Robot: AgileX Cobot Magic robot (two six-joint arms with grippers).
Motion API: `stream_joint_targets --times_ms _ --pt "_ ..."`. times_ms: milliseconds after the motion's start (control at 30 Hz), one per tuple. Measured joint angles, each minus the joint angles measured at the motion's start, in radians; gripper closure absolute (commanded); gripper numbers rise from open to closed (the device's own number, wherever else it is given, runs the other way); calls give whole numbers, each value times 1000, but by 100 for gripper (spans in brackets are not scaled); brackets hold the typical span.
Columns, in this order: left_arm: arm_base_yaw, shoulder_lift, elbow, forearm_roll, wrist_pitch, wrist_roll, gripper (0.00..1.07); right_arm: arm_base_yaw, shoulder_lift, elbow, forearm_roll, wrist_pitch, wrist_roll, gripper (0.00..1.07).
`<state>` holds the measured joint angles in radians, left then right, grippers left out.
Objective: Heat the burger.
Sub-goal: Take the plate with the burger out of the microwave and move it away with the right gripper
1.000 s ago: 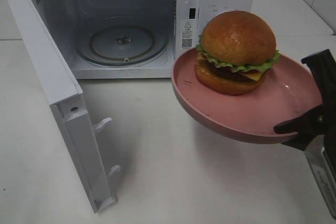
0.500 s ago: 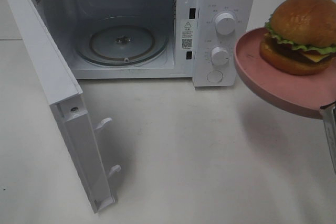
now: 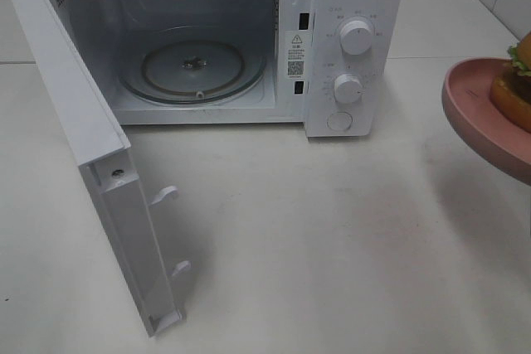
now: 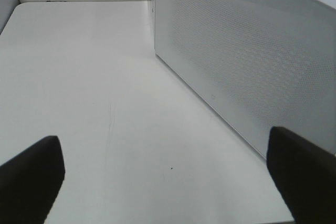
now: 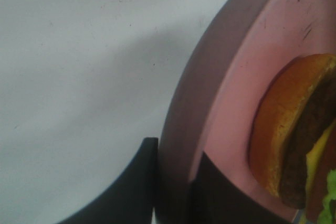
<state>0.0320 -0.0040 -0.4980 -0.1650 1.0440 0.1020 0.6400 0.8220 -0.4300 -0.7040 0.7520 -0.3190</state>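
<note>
Burger [image 3: 516,80] sits on a pink plate [image 3: 479,109] held in the air over the right part of the bench [image 3: 332,230], mostly cut off by the frame in the exterior view; only the bun edge and some lettuce show. In the right wrist view the right gripper [image 5: 173,182] is clamped on the plate's rim, one dark finger under, one on top, with the burger [image 5: 294,140] near that rim. Left gripper [image 4: 168,177] has its fingers spread wide and holds nothing, low over the bench beside the microwave's [image 3: 207,39] open door. Microwave stands at the back of the bench, door [image 3: 91,155] swung fully open, glass turntable [image 3: 192,65] bare.

Handling guess: the burger is a tall loose stack, light, with soft bun and layers that could slide or topple if the plate tilts. The glossy plate looks stiff but slick. Best taken by the plate rim and kept level, not by the burger itself.
</note>
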Motion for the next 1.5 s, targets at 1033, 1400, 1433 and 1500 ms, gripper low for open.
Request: stream_joint_targets --times_ms 1033,1400,1433,1500 --pt "0 0 0 0 0 0 5 0 587 -15 -243 148 1042 101" --pt "0 0 0 0 0 0 5 -1 824 -63 -335 116 1380 100" --pt "0 0 0 0 0 0 5 -2 848 -70 -347 115 1401 100" --pt "0 0 0 0 0 0 5 -13 896 -87 -361 110 1436 100"
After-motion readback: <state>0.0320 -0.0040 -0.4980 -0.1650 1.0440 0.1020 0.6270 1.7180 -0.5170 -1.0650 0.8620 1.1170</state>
